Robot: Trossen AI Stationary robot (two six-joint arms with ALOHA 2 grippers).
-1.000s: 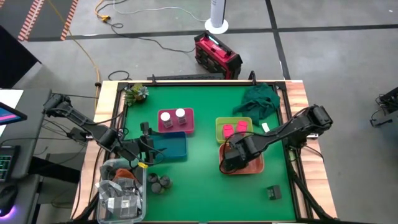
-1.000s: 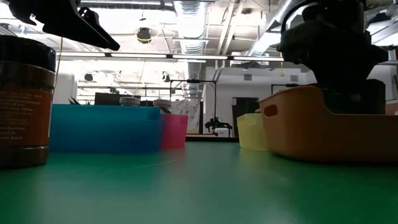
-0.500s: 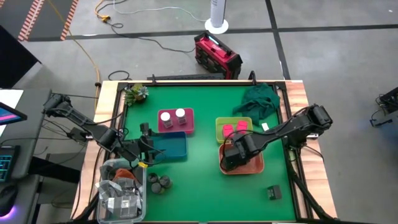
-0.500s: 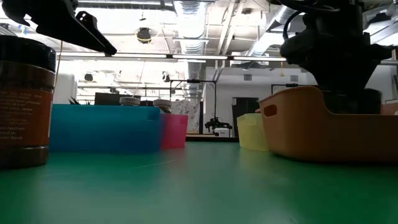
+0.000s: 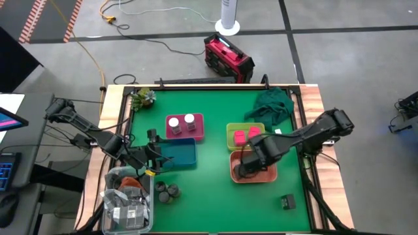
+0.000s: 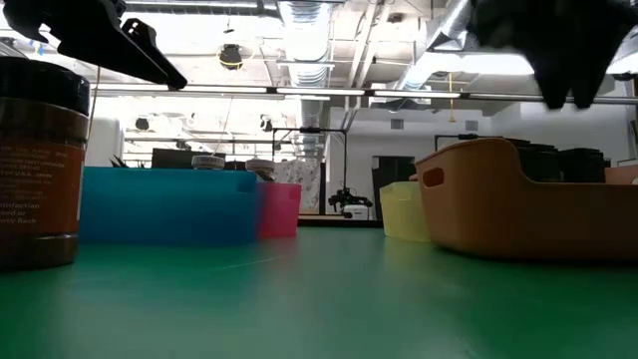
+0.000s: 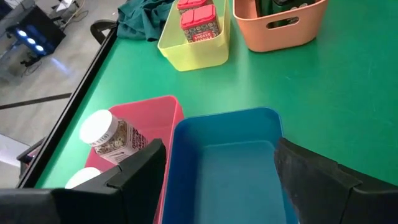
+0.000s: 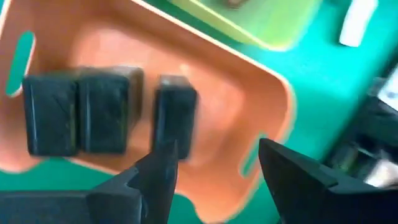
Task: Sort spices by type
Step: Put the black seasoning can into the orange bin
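Observation:
My right gripper (image 8: 214, 180) hangs open, pointing down, above the salmon tray (image 5: 266, 175), and touches nothing. Three dark grey boxes (image 8: 102, 117) stand side by side on the tray's floor. Another dark grey box (image 5: 287, 202) lies on the green table near the front right. Two pink boxes (image 7: 198, 17) lie in the yellow-green tray (image 5: 232, 130). Two white-capped jars (image 5: 182, 121) stand in the pink tray (image 5: 184, 134). Three dark round tins (image 5: 166, 191) stand near the front left. My left gripper (image 7: 217, 180) waits open over the blue tray (image 7: 221, 155).
A clear bin of clutter (image 5: 127, 205) fills the front left corner. A green cloth (image 5: 271, 108) lies at the back right, a small plant (image 5: 142, 98) at the back left. Open green table lies between the trays and the front edge.
My right gripper has risen out of the salmon tray: a second ago it stood down inside it, and now it hangs well above the rim. The dark grey boxes have stayed in the tray.

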